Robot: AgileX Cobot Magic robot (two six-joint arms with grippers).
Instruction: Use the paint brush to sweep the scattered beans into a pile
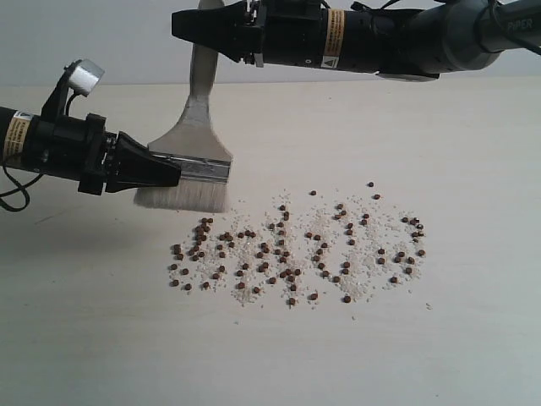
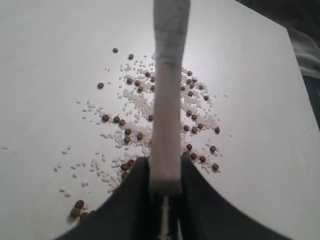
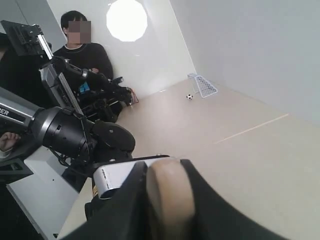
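Exterior: paint brush (image 1: pixel 197 110) stands upright. It has a pale wooden handle, a silver ferrule (image 1: pixel 207 167) and off-white bristles (image 1: pixel 186 198), with the tips clear above the desk (image 1: pixel 473 338). Left arm (image 1: pixel 51 144) comes in from the side, and the left jaws are clamped across the ferrule just above the bristles. Right arm (image 1: pixel 406 34) reaches across the top, and the right jaws are closed on the upper handle. Handle tip is cut off by the frame edge. Beans (image 1: pixel 287 275) are small, round and dark reddish-brown, spread in a wide loose band mixed with whitish grit (image 1: pixel 372 233). The band's near end is just beside the bristles and the rest runs away toward the right arm's side. Both sets of jaws are above the beans, not touching them.

Left wrist: paint brush (image 2: pixel 167 110) seen edge-on, a thin pale strip pinched between the two black jaws with no gap either side. Beans (image 2: pixel 128 131) and grit lie on the desk (image 2: pixel 50 50) beyond the jaws, on both sides of the brush edge.

Right wrist: rounded wooden end of the paint brush (image 3: pixel 167 195) fills the space between the jaws, with both sides touching. No beans in this view. Behind are the desk (image 3: pixel 250 165), a seated person (image 3: pixel 80 50), and a small goal (image 3: pixel 205 86) with a ball (image 3: pixel 189 96).
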